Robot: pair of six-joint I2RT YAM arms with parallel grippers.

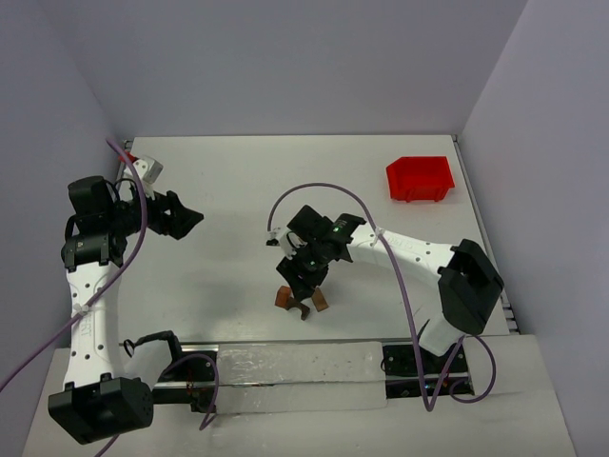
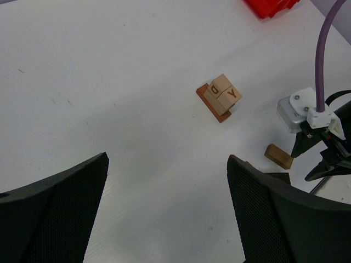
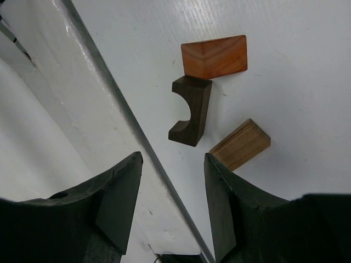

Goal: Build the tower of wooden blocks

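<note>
The right hand, half-open and empty, hangs above the arch, which lies just on its near side, lengthwise in line with its gap.

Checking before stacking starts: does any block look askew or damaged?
No damage shows. The dark arch block lies flat on its face rather than on its legs, and the tan bar beside it sits skewed to it.

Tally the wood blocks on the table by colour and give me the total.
Light tan lettered cubes: 2
Reddish-brown blocks: 2, one under the cubes, one beside the arch
Dark brown arch: 1
Tan bar: 1
Total: 6
</note>
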